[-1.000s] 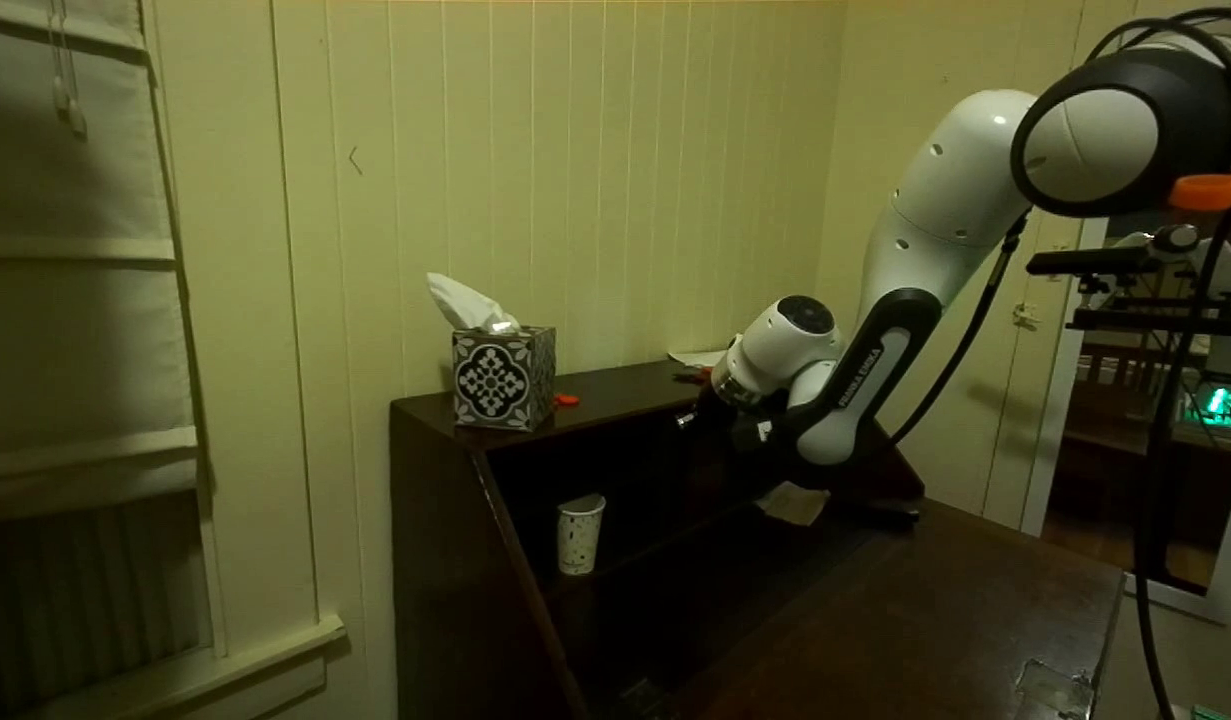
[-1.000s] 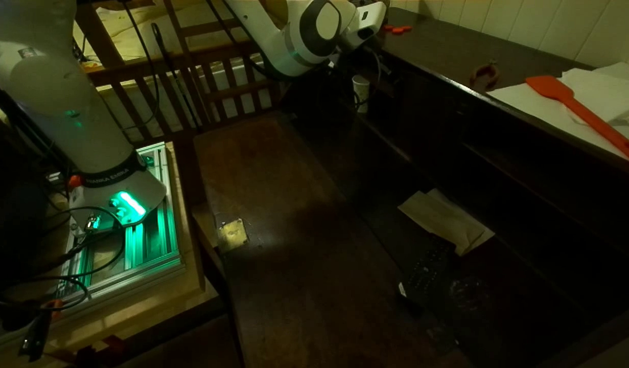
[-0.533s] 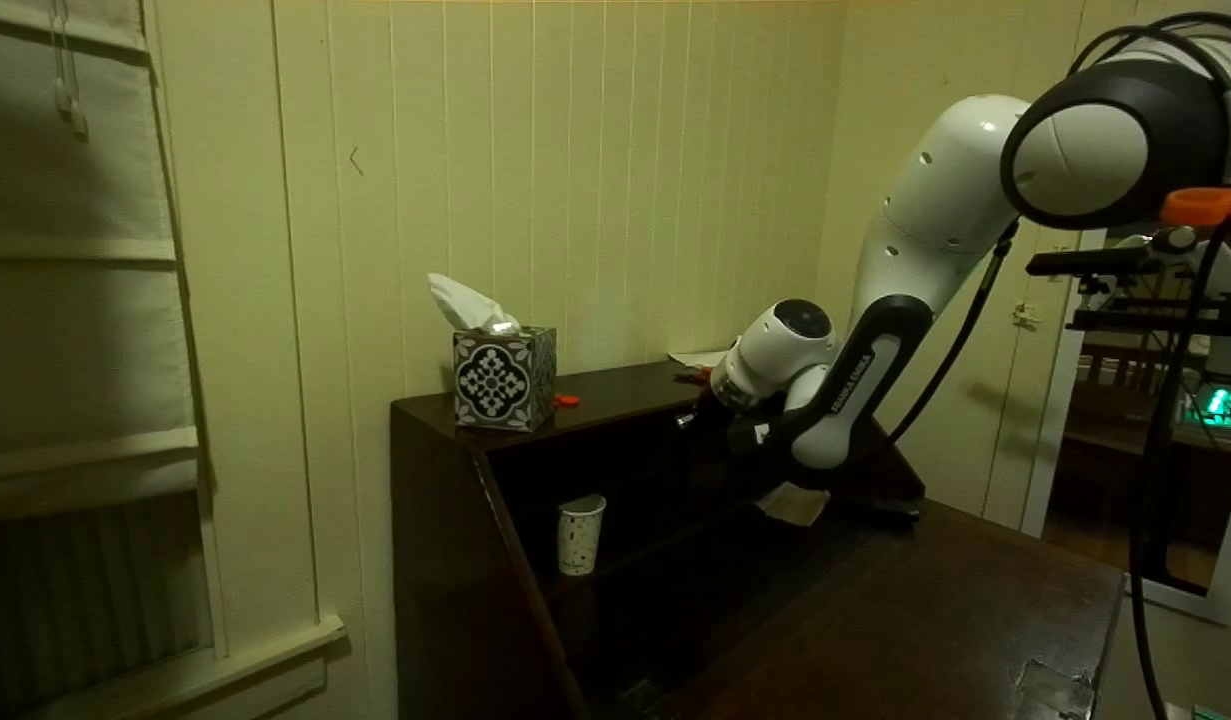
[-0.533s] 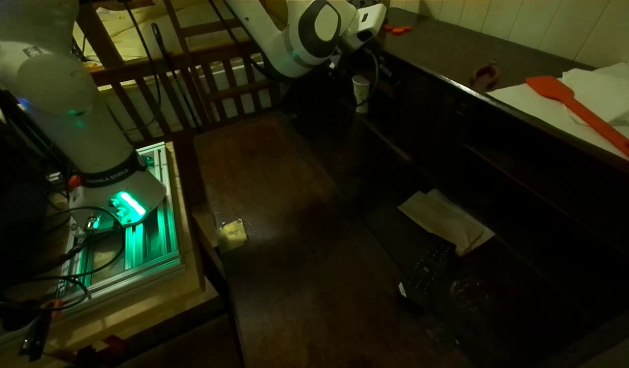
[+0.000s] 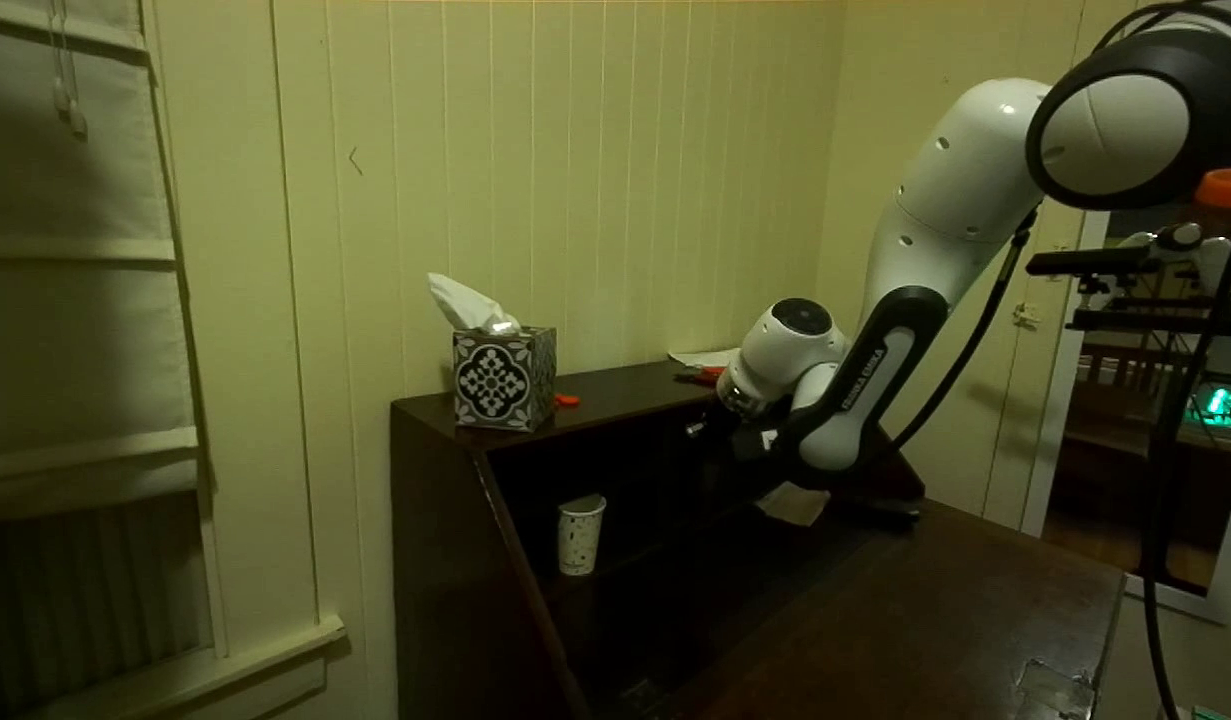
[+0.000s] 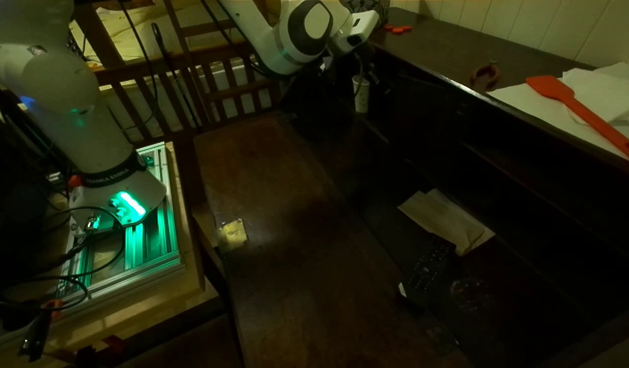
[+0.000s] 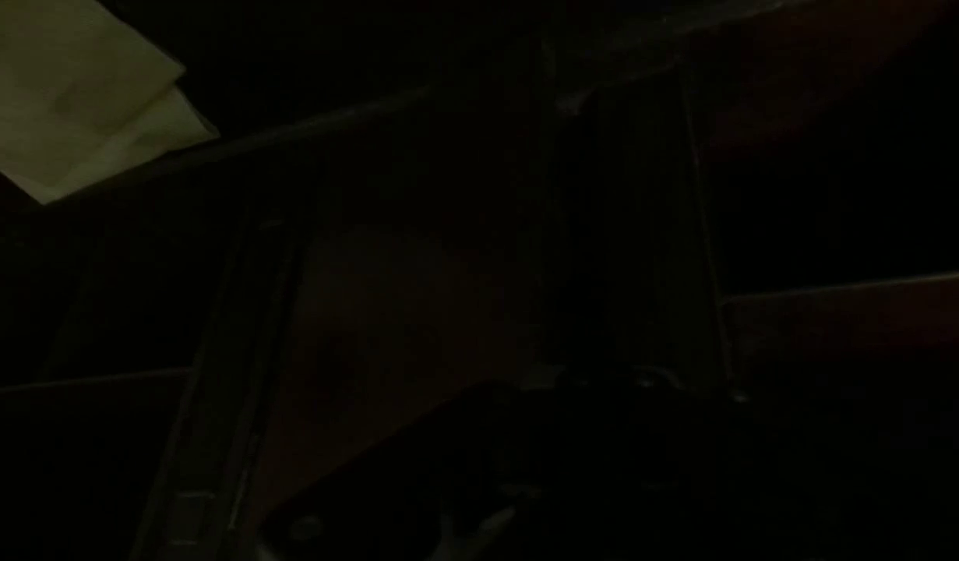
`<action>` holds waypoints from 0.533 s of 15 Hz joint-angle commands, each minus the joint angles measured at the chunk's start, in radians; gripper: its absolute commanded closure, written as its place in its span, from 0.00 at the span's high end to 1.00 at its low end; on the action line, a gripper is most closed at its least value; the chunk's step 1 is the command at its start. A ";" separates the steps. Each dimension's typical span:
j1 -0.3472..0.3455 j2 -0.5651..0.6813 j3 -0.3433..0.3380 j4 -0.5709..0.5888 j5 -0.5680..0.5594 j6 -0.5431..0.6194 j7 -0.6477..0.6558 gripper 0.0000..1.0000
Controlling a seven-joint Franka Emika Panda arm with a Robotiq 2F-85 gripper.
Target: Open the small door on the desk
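The dark brown desk (image 5: pixel 975 600) shows in both exterior views; it also fills the wrist view (image 7: pixel 308 125). The small door (image 7: pixel 401 312) is a brown panel between cubbyholes in the wrist view, with a dark gap along its right edge. In an exterior view the door (image 6: pixel 421 112) stands ajar, its top edge angled out from the cubbies. My gripper (image 7: pixel 588 382) is at that free edge, its fingertips close together. It is too dark to tell if anything is between them. In the exterior views my gripper (image 6: pixel 378 82) is a dark shape before the cubbies.
A speckled paper cup (image 5: pixel 580 535) stands on the inner ledge. A tissue box (image 5: pixel 500 380) sits on the desk top, with a red spatula (image 6: pixel 580 110) and papers (image 6: pixel 600 92). A brown envelope (image 6: pixel 447 220) and a black keyboard-like object (image 6: pixel 429 266) lie inside the desk.
My arm has drawn back from the cubbyholes, moving left in an exterior view. The small door has swung outward and now covers part of the inner ledge.
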 commanded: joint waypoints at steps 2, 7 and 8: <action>0.095 -0.098 -0.116 -0.139 0.001 -0.104 0.038 0.00; 0.121 -0.214 -0.099 -0.179 -0.013 -0.241 0.002 0.00; 0.128 -0.237 -0.086 -0.170 -0.007 -0.284 -0.005 0.00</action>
